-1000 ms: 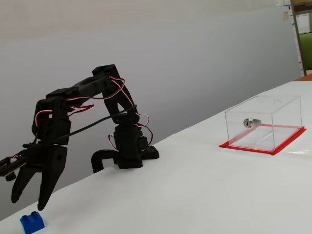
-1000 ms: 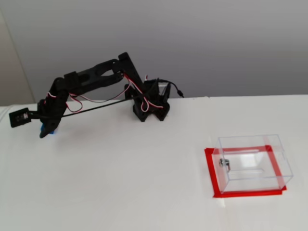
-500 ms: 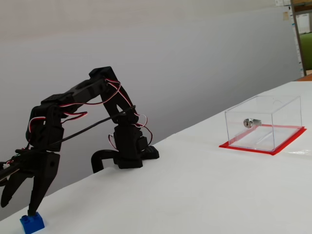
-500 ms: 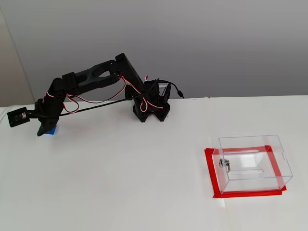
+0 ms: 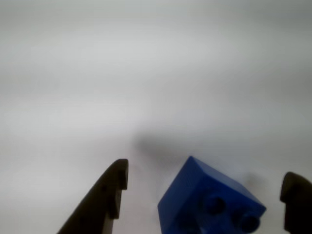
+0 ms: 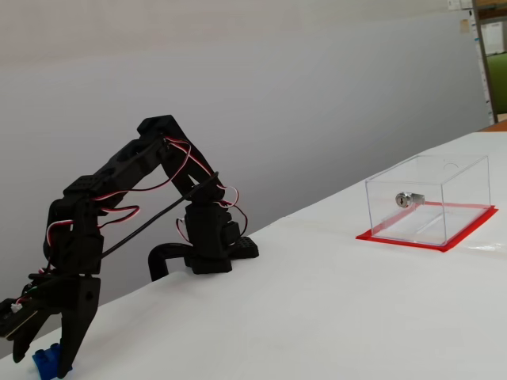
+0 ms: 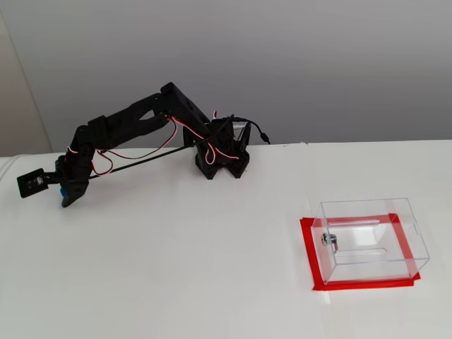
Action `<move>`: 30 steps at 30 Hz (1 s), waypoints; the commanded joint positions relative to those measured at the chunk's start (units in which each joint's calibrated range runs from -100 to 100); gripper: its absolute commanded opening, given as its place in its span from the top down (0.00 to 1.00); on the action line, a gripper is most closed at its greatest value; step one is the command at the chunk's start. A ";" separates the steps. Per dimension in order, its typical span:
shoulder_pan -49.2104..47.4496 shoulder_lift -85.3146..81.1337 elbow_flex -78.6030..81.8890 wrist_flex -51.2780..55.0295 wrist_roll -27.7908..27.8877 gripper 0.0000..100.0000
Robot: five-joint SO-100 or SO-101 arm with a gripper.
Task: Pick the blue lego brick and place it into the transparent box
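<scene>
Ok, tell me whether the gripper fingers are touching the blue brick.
Apart. The wrist view shows white table between the blue lego brick and each of the fingers of the open gripper.

Soft even daylight; wrist view blurred (close focus); fixed views sharp, faint shadows

We see no readable text, labels, brands or numbers in any view; nothing printed shows near the arm or further out from it.
</scene>
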State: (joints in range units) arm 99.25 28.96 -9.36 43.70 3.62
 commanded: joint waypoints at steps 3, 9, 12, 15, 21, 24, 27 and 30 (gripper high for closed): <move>0.08 -1.51 -1.31 -0.45 1.13 0.66; 0.08 -0.84 -1.13 0.77 1.03 0.66; 0.16 -1.09 0.31 0.68 1.08 0.66; 0.30 -1.60 1.76 0.68 1.08 0.66; 0.75 -1.68 3.75 0.77 1.08 0.66; 0.75 -1.94 4.20 0.86 1.08 0.66; 0.75 -3.30 4.65 1.90 1.13 0.66; 0.75 -4.57 6.10 1.73 1.13 0.66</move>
State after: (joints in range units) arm 99.68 28.12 -3.80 44.99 4.64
